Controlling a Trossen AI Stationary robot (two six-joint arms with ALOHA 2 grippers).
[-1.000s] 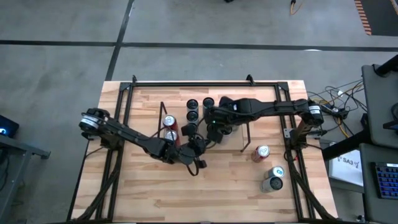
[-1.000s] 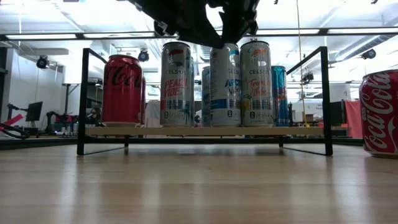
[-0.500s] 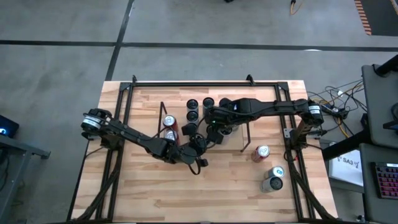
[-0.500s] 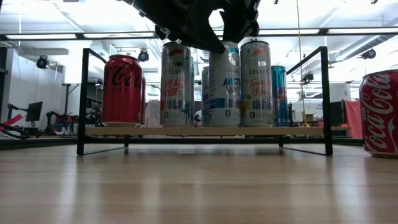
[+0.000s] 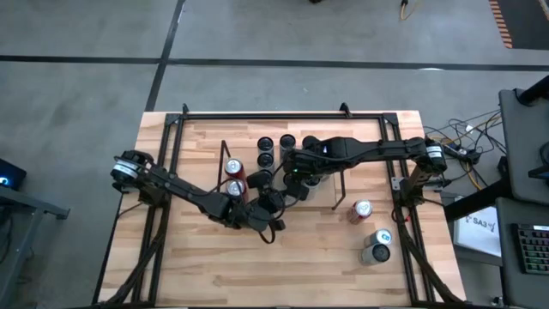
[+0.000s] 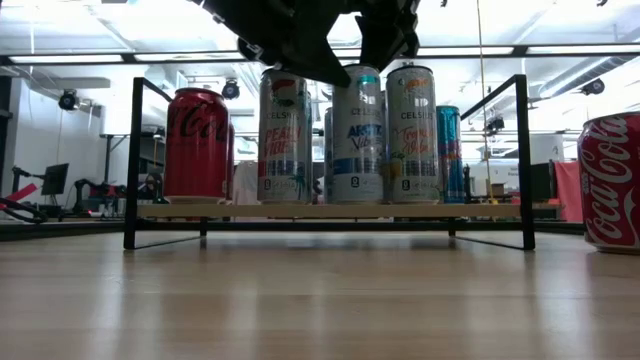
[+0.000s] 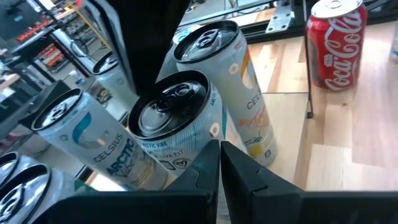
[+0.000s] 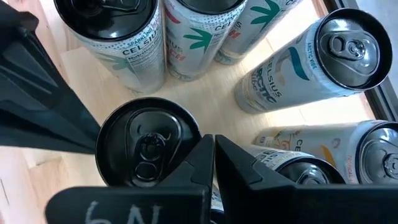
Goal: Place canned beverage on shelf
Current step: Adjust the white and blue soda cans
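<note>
Cans are packed upright on the shelf (image 6: 330,211), whose wood base sits between black wire end frames on the counter (image 5: 300,257). Both claws are seen clenched, fingers pressed together, nothing grasped. The left claw (image 7: 219,163) is held just above the shelf's front row, directly beside a white Arctic Vibe can (image 7: 171,127); a Tropical Vibe can (image 7: 233,81) stands just beyond it, and further tall cans crowd the far side. The right claw (image 8: 213,155) is poised over the shelf as well, with a black-topped can (image 8: 148,148) immediately beside its tips and more cans ringed around. Well off from both claws, a red cola can (image 5: 359,210) and two more cans (image 5: 377,247) remain on the counter outside the shelf.
</note>
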